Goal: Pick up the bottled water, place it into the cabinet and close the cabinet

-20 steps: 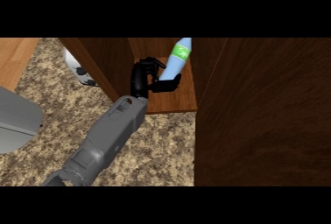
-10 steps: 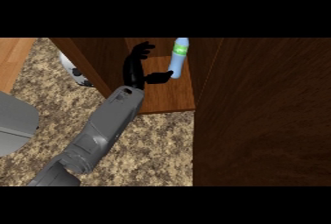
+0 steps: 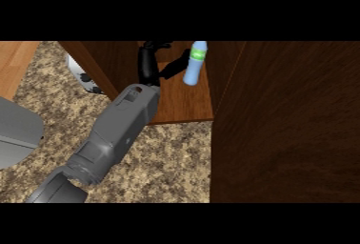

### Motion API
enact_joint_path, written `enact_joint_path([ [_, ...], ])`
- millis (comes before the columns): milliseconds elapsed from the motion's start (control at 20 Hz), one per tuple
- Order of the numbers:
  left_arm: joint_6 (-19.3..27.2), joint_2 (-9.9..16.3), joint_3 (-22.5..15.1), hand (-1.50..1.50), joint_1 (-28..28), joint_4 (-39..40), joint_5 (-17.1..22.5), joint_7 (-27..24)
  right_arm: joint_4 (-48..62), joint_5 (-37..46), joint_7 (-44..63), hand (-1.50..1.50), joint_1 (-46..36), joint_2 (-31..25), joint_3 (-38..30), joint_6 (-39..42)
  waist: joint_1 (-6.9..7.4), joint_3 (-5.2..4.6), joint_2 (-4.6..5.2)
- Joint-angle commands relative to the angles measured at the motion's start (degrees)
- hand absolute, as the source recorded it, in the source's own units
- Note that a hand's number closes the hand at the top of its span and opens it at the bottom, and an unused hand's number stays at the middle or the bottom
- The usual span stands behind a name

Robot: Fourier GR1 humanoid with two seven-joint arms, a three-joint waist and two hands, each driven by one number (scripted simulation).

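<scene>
A: What stands in the way inside the cabinet (image 3: 184, 102)?
B: The water bottle (image 3: 196, 63) stands on the shelf, just beside the right wall. The open door (image 3: 288, 124) blocks the right side.
A: Where is free room?
B: The near shelf and the speckled floor (image 3: 165, 162) in front.

Speckled floor (image 3: 162, 157) spans the lower left. A grey object (image 3: 15, 136) sits at the left edge. A white object (image 3: 83, 76), partly hidden, lies near the upper left.
</scene>
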Motion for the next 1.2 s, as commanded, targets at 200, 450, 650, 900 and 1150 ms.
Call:
enact_joint_path([
  [200, -14.12, -0.91, 2.54, 1.5, 0.7, -3.94, 5.28, -4.74, -6.48, -3.13, 3.15, -1.5, 1.69, 0.1, 1.59, 0.27, 0.88, 0.09, -0.72],
  [450, -12.09, -0.92, -1.06, 1.5, 2.34, -8.0, 8.02, -2.85, -8.71, -1.56, 5.81, -1.5, 1.2, 0.41, 2.61, -0.42, 1.93, 0.13, -1.3],
  [650, -17.65, -0.92, -8.45, 1.5, 9.49, -16.01, 12.35, -1.2, -11.04, 0.36, 6.98, -1.5, 2.03, 0.43, 4.19, -1.29, 1.59, 0.06, -1.69],
  [900, -22.8, -0.92, -17.28, -1.5, 19.29, -28.19, 18.33, -0.82, -10.44, -0.44, 8.15, -1.5, -0.09, 0.07, 3.5, -2.19, 2.84, 0.05, -1.76],
  [1150, -25.2, -0.92, -23.99, -1.5, 31.73, -41.07, 18.04, 0.99, -8.96, 1.02, 6.64, -1.5, 1.79, 1.65, 4.46, -4.04, 5.33, 0.1, -2.26],
])
